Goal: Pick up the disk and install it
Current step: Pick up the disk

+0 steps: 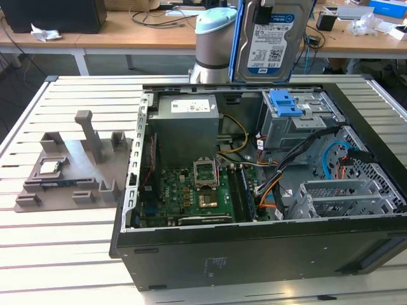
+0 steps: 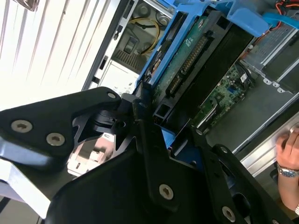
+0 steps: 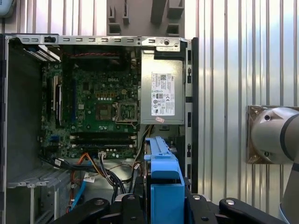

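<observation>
The disk hangs upright above the back of the open computer case, its white-and-blue label facing the exterior view and its blue caddy framing the sides. In the second wrist view my gripper is shut on the disk, whose green circuit side and blue caddy rail show edge-on between the black fingers. The first wrist view looks down past the caddy, clamped in the gripper, into the case. The disk is over the grey drive cage, clear of it.
A blue bracket sits atop the drive cage. Inside the case lie the motherboard, power supply and loose cables. A grey fixture holding a CPU chip stands at the exterior view's left. A person's hand is near the case.
</observation>
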You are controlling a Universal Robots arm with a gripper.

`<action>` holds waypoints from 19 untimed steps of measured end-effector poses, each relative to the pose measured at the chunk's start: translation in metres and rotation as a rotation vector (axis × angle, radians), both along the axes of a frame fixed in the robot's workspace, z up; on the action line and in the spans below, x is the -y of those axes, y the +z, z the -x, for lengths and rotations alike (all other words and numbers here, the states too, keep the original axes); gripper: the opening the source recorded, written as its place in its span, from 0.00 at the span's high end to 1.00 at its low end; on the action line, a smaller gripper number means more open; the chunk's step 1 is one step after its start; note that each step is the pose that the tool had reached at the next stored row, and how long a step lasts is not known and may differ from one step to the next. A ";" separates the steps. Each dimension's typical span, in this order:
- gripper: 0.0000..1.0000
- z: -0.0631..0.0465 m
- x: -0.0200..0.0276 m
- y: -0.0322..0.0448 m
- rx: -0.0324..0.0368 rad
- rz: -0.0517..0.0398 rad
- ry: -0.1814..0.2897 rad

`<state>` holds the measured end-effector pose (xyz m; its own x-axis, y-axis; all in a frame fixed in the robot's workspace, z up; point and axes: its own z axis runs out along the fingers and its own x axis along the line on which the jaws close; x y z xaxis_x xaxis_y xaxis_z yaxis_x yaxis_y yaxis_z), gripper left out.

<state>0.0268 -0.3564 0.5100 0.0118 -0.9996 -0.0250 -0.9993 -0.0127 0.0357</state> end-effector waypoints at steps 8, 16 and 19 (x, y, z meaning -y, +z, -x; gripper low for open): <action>0.63 0.000 0.0071 -0.0022 0.0000 -0.0001 0.000; 0.63 0.000 0.0195 -0.0049 0.0000 -0.0001 0.000; 0.63 0.000 0.0333 -0.0060 0.0000 -0.0001 0.000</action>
